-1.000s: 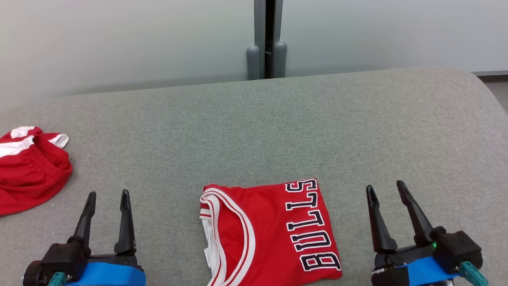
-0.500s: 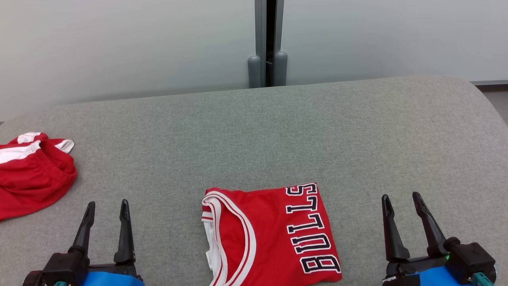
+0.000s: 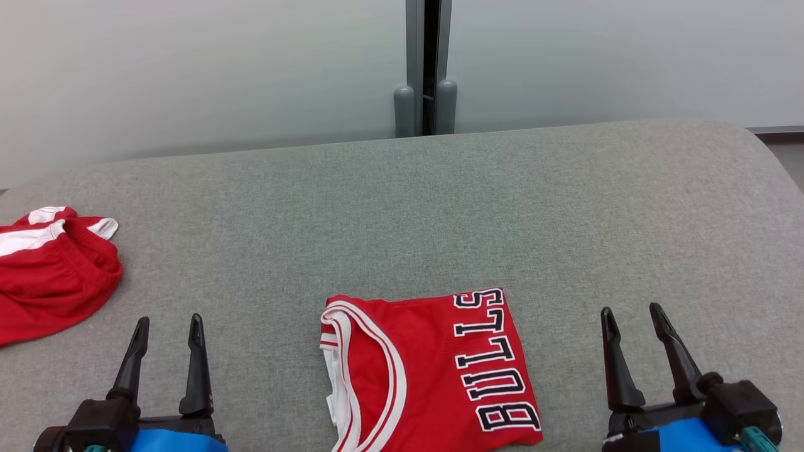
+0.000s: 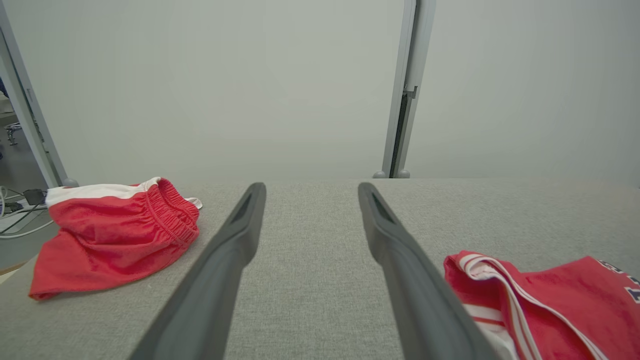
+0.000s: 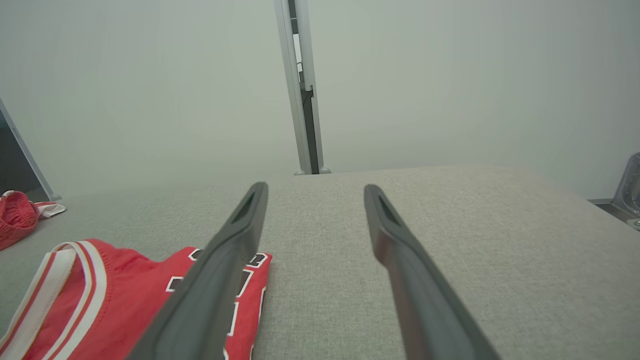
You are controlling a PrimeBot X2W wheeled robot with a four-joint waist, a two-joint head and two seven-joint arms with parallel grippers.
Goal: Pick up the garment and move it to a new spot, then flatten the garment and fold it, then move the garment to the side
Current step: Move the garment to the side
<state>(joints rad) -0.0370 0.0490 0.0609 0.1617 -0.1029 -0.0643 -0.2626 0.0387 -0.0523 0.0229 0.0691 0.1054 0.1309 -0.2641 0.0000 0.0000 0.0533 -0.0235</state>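
1. The garment, a red jersey point(image 3: 433, 370) with white-and-red trim and black "BULLS" lettering, lay folded into a rough rectangle on the grey fabric-covered tabletop point(image 3: 440, 207). It sat at the near edge in the middle of the head view, and its lower edge ran out of the picture.
2. The left gripper point(image 3: 169, 317) was to the jersey's left, apart from it. Its two dark fingers were spread wide and empty, pointing away from the robot.
3. The right gripper point(image 3: 630, 307) was to the jersey's right, also released and holding nothing, with a strip of bare tabletop between it and the cloth.
4. In the left wrist view, only grey fabric showed between the fingers, and the jersey's trimmed neckline lay beyond the right finger.
5. In the right wrist view, the left finger crossed in front of the jersey's lettered edge.
6. A pair of red shorts point(image 3: 53, 276) with white trim and an elastic waistband lay crumpled at the tabletop's far left, well apart from the jersey.
7. Behind the tabletop stood a pale wall with a grey vertical post point(image 3: 426, 63).
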